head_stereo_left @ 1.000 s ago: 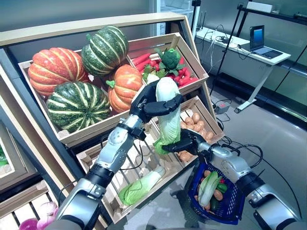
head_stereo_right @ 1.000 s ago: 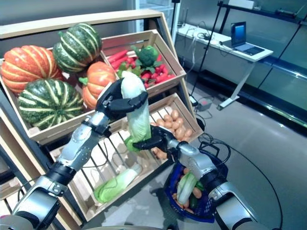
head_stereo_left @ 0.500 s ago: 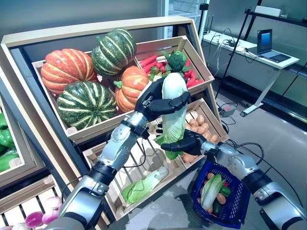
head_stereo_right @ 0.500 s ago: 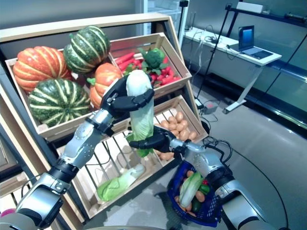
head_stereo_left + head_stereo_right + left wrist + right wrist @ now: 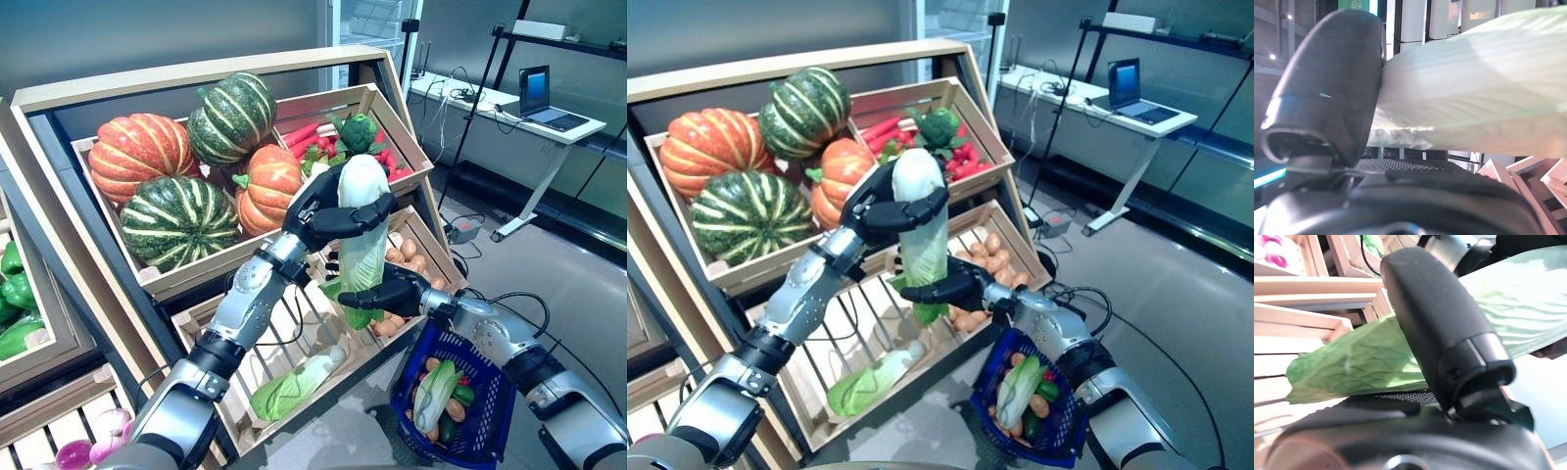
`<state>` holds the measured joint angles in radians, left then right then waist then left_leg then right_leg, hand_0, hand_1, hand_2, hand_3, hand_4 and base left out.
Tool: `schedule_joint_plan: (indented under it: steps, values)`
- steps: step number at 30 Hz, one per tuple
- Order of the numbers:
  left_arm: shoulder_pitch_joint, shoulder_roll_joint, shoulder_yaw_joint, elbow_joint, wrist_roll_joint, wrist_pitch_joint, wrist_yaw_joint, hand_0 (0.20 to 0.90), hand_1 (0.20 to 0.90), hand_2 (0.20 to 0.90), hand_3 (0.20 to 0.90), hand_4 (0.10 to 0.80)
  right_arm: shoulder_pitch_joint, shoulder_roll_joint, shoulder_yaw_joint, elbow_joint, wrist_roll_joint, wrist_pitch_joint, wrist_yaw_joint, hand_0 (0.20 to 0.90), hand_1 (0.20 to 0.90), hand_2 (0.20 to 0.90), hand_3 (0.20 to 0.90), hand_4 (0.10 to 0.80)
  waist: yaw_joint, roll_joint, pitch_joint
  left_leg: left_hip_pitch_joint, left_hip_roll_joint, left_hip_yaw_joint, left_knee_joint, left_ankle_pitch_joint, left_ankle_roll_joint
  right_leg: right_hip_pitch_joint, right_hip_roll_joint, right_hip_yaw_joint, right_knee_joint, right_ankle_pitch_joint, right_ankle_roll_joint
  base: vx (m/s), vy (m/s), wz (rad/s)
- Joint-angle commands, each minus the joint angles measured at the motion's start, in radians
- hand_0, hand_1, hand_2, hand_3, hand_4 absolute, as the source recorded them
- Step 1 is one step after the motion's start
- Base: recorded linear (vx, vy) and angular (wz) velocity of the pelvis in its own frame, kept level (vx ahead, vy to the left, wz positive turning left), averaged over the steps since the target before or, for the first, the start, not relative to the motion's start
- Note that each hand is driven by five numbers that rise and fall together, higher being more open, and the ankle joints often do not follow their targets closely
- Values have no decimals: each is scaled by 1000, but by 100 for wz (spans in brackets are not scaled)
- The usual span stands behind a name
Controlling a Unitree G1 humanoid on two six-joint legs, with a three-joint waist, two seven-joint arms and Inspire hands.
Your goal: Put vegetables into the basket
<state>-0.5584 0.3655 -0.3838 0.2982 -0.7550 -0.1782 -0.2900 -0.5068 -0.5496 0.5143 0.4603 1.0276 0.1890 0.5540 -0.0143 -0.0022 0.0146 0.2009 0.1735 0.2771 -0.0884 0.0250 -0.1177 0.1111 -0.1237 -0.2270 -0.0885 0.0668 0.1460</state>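
A long pale-green napa cabbage (image 5: 364,230) hangs upright in front of the shelf's middle crates. My left hand (image 5: 318,211) is shut round its white upper end, which also fills the left wrist view (image 5: 1474,98). My right hand (image 5: 392,292) is open round the leafy lower end (image 5: 1366,362), thumb over the leaves. A blue basket (image 5: 497,406) hangs below my right forearm, down and to the right of the cabbage. Another cabbage, potatoes and a green vegetable lie in it.
The wooden shelf holds orange and green pumpkins (image 5: 176,166), a crate of carrots, broccoli and radishes (image 5: 358,137), potatoes (image 5: 407,255) and a second cabbage (image 5: 294,382) in the lower slatted crate. Green peppers (image 5: 10,294) lie at far left. A desk with a laptop (image 5: 539,93) stands back right.
The whole picture has shifted, so the camera moved. My left hand keeps its hold on the cabbage, which rose slightly against the shelf. The basket has swung a little under the right arm.
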Motion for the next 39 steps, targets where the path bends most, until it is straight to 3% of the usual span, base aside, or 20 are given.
schedule_joint_plan:
  steps: [1, 5, 6, 8, 33, 34, 35, 36, 39]
  values:
    - [-106, -33, -80, 93, 25, -35, -12, 300, 300, 300, 300, 400, -342, 139, -186, -74, 98, -256, -49, 900, 900, 900, 900, 800, -13, -38, -39, -59, -21, -67, 1, -36, 11, 41, -33, 2, 16, -63, 0, 0, 0, 0]
    - [-105, -36, -79, 98, 29, -36, -7, 300, 300, 300, 300, 400, -341, 151, -201, -79, 84, -290, -99, 900, 900, 900, 900, 800, -15, -36, -37, -59, -20, -66, 1, -36, 12, 41, -33, 6, 15, -62, 0, 0, 0, 0]
    - [-108, -40, -79, 102, 29, -37, -3, 300, 300, 300, 300, 400, -341, 157, -204, -79, 85, -291, -100, 813, 813, 813, 813, 742, -15, -36, -36, -59, -20, -65, 1, -36, 12, 41, -32, 7, 15, -62, 0, 0, 0, 0]
    - [-110, -45, -78, 101, 29, -33, 2, 300, 300, 300, 300, 400, -337, 167, -201, -79, 86, -294, -91, 300, 300, 300, 300, 400, -14, -35, -36, -59, -19, -65, 1, -35, 11, 42, -33, 6, 13, -61, 0, 0, 0, 0]
    - [-99, -53, -64, 95, 29, -19, 18, 300, 300, 300, 300, 400, -328, 186, -195, -52, 93, -238, -117, 300, 300, 300, 300, 400, -10, -38, -36, -62, -18, -71, 1, -35, 7, 41, -34, 6, 11, -58, 2, 0, 0, 0]
    - [-95, -50, -61, 99, 35, -18, 44, 498, 498, 498, 498, 532, -324, 188, -197, -51, 99, -236, -120, 300, 300, 300, 300, 400, -11, -39, -36, -62, -18, -70, 1, -36, 7, 40, -34, 6, 10, -57, 2, 0, 0, 0]
    - [-92, -48, -57, 105, 39, -17, 62, 587, 587, 587, 587, 591, -320, 191, -198, -50, 109, -235, -120, 300, 300, 300, 300, 400, -12, -39, -36, -62, -18, -69, 1, -35, 7, 40, -33, 8, 10, -57, 2, 0, 0, 0]
    - [-86, -47, -49, 118, 45, -22, 69, 900, 900, 900, 900, 800, -310, 194, -201, -50, 118, -231, -114, 300, 300, 300, 300, 400, -13, -40, -37, -61, -18, -68, 1, -36, 8, 39, -33, 10, 10, -57, 2, 0, 0, 0]
    - [-56, -43, -24, 128, 66, -24, 77, 900, 900, 900, 900, 800, -266, 196, -215, -54, 102, -227, -127, 300, 300, 300, 300, 400, -16, -39, -37, -61, -15, -64, 1, -34, 8, 36, -31, 17, 9, -56, 2, 0, 0, 0]
